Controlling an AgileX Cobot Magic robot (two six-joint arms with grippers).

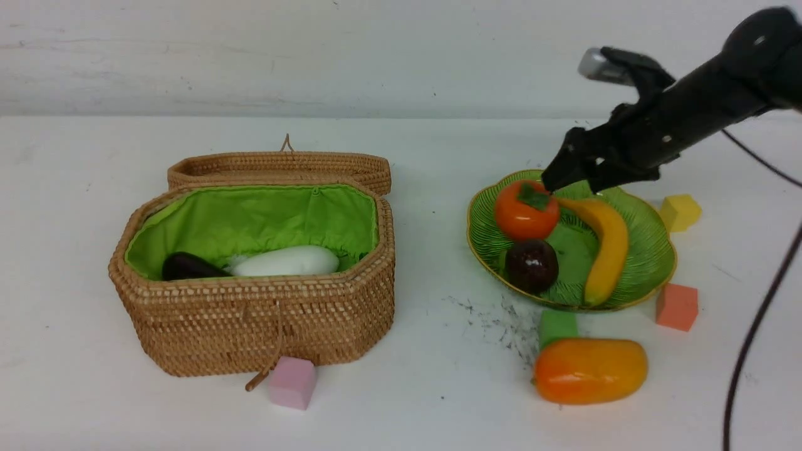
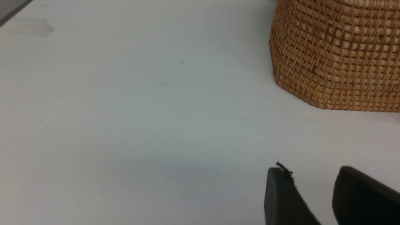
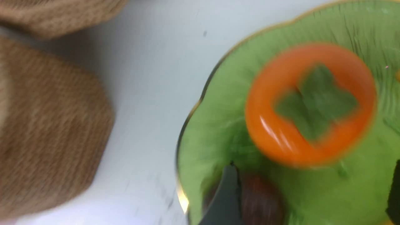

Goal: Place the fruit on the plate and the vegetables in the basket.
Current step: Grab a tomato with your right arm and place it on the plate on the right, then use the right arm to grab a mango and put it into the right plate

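The green plate (image 1: 651,250) holds an orange persimmon (image 1: 525,212), a dark mangosteen (image 1: 531,265) and a yellow banana (image 1: 606,250). My right gripper (image 1: 573,183) hovers just above the persimmon (image 3: 309,103), open and empty; in its blurred wrist view the fingers (image 3: 227,197) straddle bare plate (image 3: 218,131) beside the mangosteen (image 3: 259,200). An orange-yellow mango (image 1: 589,369) lies on the table in front of the plate. The open wicker basket (image 1: 250,326) holds a dark eggplant (image 1: 188,267) and a white radish (image 1: 287,261). My left gripper (image 2: 312,170) is open over bare table near the basket (image 2: 337,56).
Small cubes lie about: pink (image 1: 292,382) against the basket front, green (image 1: 557,326) between plate and mango, salmon (image 1: 677,307) and yellow (image 1: 680,212) right of the plate. The basket lid (image 1: 282,168) lies folded back behind it. A black cable (image 1: 752,338) hangs at the right.
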